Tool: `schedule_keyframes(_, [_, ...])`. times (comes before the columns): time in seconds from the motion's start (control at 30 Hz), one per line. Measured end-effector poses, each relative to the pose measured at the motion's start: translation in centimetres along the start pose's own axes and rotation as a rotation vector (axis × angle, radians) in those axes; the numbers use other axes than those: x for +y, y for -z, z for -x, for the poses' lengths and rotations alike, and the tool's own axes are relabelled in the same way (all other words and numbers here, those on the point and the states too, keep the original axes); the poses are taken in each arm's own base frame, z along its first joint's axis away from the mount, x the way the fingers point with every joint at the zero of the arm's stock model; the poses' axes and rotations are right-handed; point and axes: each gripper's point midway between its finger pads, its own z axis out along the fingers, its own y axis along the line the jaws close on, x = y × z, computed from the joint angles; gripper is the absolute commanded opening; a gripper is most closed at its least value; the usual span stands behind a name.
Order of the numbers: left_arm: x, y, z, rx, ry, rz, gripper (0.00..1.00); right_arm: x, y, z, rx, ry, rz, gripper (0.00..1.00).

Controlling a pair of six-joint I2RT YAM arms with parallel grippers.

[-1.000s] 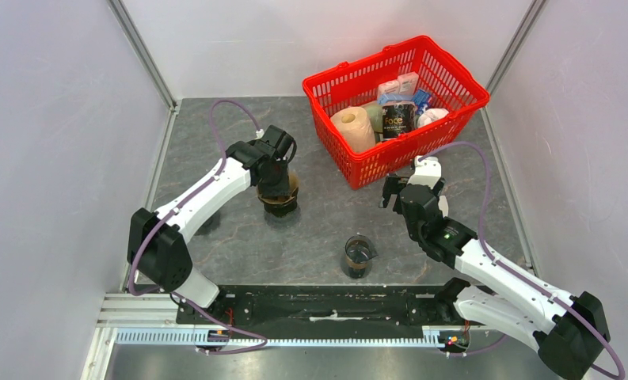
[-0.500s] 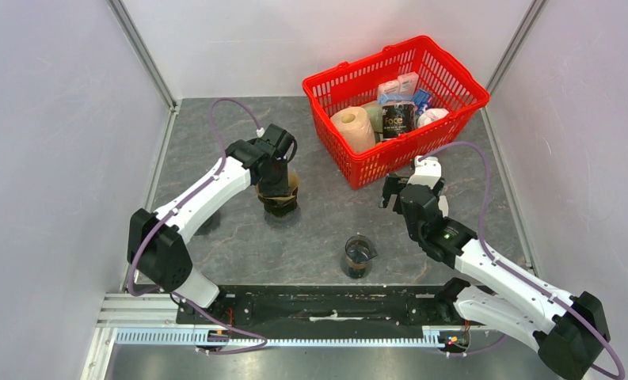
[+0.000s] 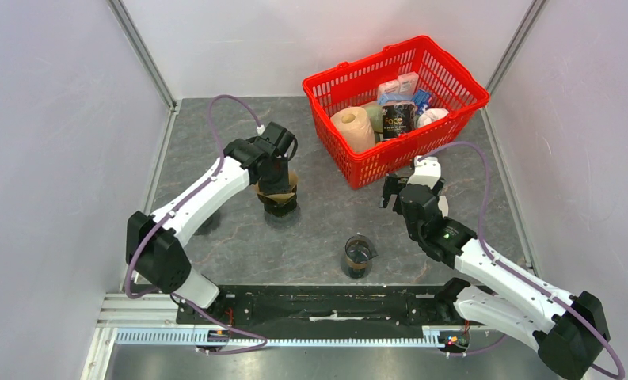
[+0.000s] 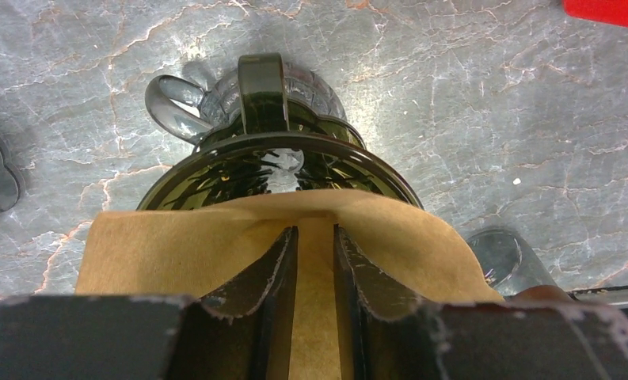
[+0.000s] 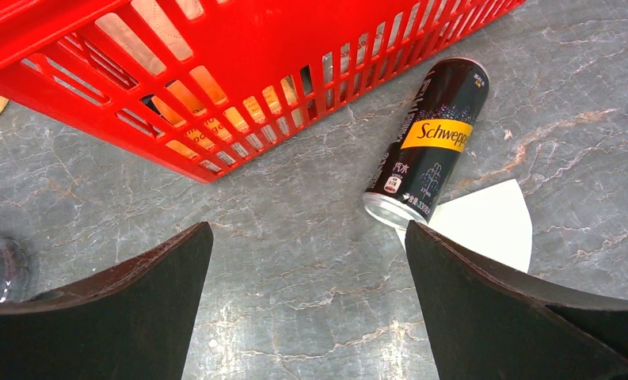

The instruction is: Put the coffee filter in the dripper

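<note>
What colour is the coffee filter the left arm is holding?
The filter is light brown, clearest in the left wrist view.

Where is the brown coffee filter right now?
In the left wrist view the coffee filter is at the bottom centre, held in the left gripper over the near rim of the dripper, left of the red basket.

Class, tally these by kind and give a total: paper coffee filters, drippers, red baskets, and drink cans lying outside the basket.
Paper coffee filters: 2 (brown filter, white filter)
Dripper: 1
Red basket: 1
Drink can outside the basket: 1
Total: 5
</note>
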Motion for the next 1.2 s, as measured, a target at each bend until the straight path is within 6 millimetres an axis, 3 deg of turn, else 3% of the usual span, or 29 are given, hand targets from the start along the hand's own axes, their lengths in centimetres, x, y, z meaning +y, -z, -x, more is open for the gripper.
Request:
schedule_keyframes(0.6, [-0.3,2.9,1.8,-0.098,-0.009,-0.004,0.47,0.0,0.0,0.0,0.0,0.0,0.0,0.99])
schedule_keyframes(0.7, [-0.3,4.0,2.4,-0.138,-0.003,-0.014,0.51,0.0,0.0,0.0,-0.001,-0.001,0.0,0.99])
schedule_keyframes(0.97, [0.0,7.5,4.4,-0.263,0.018,-0.037,0.84,-0.1,0.2,0.3,-0.009,-0.007,0.002,0.99])
schedule_keyframes(1.2, [-0.3,13.0,6.7,-0.464,0.067,-0.152,0.87,-0.2,0.6,1.1,-0.035,-0.027,0.008,0.99])
